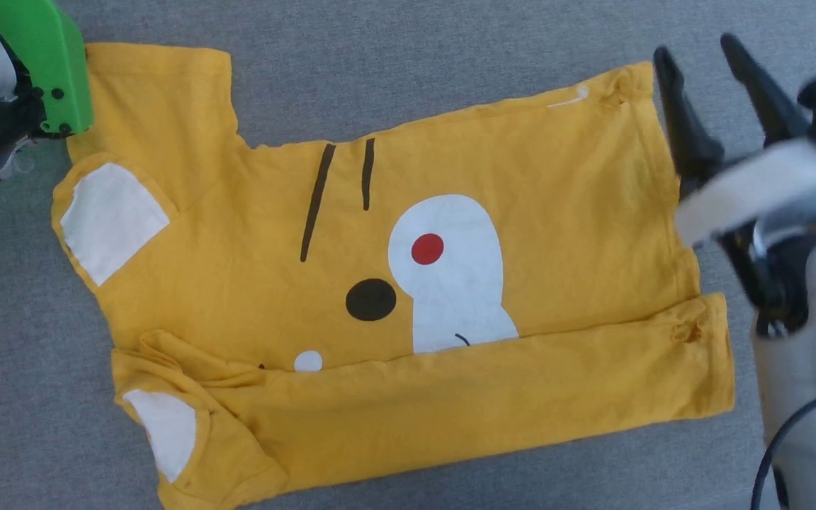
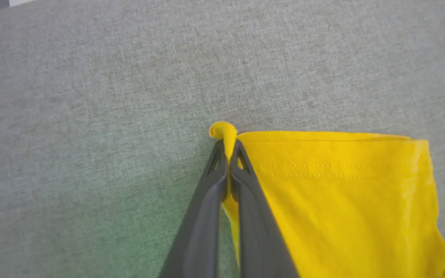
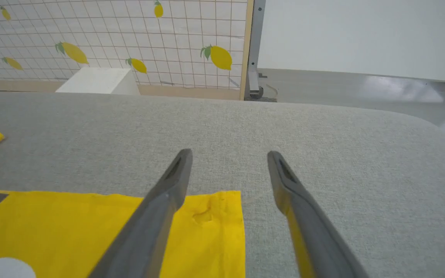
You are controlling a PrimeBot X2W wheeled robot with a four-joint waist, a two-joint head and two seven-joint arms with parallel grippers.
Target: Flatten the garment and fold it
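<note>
Yellow short-sleeved garment (image 1: 578, 184) lies on the grey cloth-covered bench (image 1: 408, 64), print side up, turned sideways in the head view: sleeves at frame left, hem at frame right. Lower long edge is folded up over the body; the plain yellow band (image 1: 450, 411) runs across the bottom of the shirt and covers the lower part of the white muzzle (image 1: 450, 283). Showing on the front: red spot (image 1: 427, 248), black dot (image 1: 370, 299), two dark lines (image 1: 316, 202). One white sleeve patch (image 1: 110, 219) at mid left, a second at lower left on the folded part. Left end effector (image 2: 228, 150) is clamped shut on the corner of the upper-left sleeve's hem; in the left wrist view a small curl of yellow cloth pokes out past the fingertips, the rest of the sleeve spreading toward frame right. In the head view its green housing (image 1: 54, 57) sits at upper left, overlapping that sleeve. Right end effector (image 3: 229, 154) stands wide open, gripping nothing, at upper right of the head view, blurred, just beside the upper hem corner. In the right wrist view its left finger crosses that corner, its right finger crosses bare bench; neither touches the cloth. Beyond the bench, upper left of that view: lemon-print gridded panel (image 3: 110, 34), white box (image 3: 99, 81)
</note>
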